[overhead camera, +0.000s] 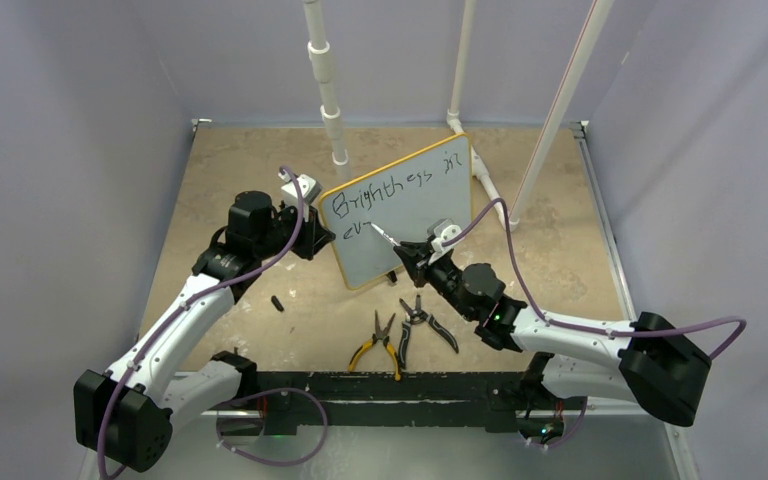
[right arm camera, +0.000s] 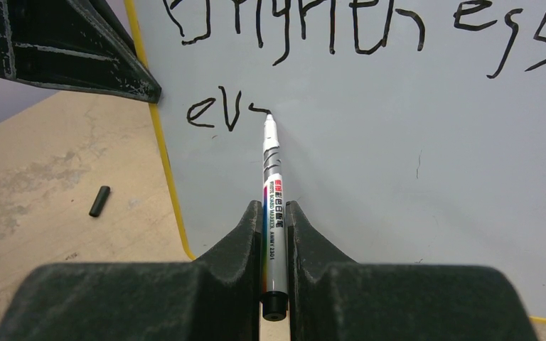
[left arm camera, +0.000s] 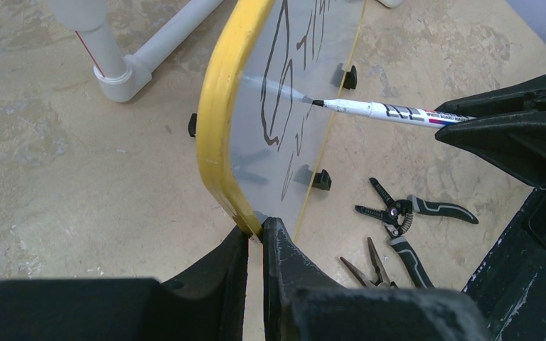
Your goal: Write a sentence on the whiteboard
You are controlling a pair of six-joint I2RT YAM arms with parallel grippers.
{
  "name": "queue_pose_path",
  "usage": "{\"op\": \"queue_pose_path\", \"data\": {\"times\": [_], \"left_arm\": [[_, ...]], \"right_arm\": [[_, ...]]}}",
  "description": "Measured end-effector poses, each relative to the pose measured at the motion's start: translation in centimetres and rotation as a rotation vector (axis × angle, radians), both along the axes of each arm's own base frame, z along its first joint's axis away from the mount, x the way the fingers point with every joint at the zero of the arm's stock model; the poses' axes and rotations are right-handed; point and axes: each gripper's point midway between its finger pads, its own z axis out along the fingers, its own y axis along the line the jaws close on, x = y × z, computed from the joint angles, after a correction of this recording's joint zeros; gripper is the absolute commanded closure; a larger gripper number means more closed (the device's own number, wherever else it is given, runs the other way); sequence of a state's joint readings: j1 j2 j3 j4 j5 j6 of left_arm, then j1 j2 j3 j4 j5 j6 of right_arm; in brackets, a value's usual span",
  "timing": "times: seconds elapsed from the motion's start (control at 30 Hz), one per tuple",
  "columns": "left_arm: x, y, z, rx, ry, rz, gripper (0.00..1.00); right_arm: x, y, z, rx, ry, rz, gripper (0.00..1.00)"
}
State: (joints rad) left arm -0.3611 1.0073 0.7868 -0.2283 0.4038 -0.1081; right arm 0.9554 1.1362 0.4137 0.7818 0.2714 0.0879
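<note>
The whiteboard (overhead camera: 405, 205) with a yellow rim lies tilted mid-table. The sentence (overhead camera: 392, 185) reads "Brightness in" on the top line and "ev" plus a short stroke below (right arm camera: 220, 114). My left gripper (left arm camera: 256, 231) is shut on the board's yellow left edge (left arm camera: 217, 135). My right gripper (right arm camera: 275, 213) is shut on a white marker (right arm camera: 273, 206); its tip (right arm camera: 269, 117) touches the board just right of "ev". The marker also shows in the left wrist view (left arm camera: 391, 111) and the top view (overhead camera: 385, 236).
A black marker cap (overhead camera: 277, 303) lies on the table left of the board. Yellow-handled pliers (overhead camera: 378, 345) and black wire strippers (overhead camera: 422, 320) lie in front of it. White PVC pipes (overhead camera: 328, 90) stand behind, with a pipe foot (overhead camera: 485, 175) by the board's right edge.
</note>
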Motion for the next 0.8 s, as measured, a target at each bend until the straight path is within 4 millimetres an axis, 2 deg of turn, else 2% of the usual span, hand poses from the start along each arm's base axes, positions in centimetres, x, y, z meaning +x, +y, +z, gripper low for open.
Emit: {"op": "queue_pose_path", "data": {"times": [0.8], "left_arm": [[-0.01,-0.01,0.00,0.000,0.000,-0.001,1.00]], "right_arm": [[0.13,0.03,0.60,0.004,-0.028,0.000,1.00]]}}
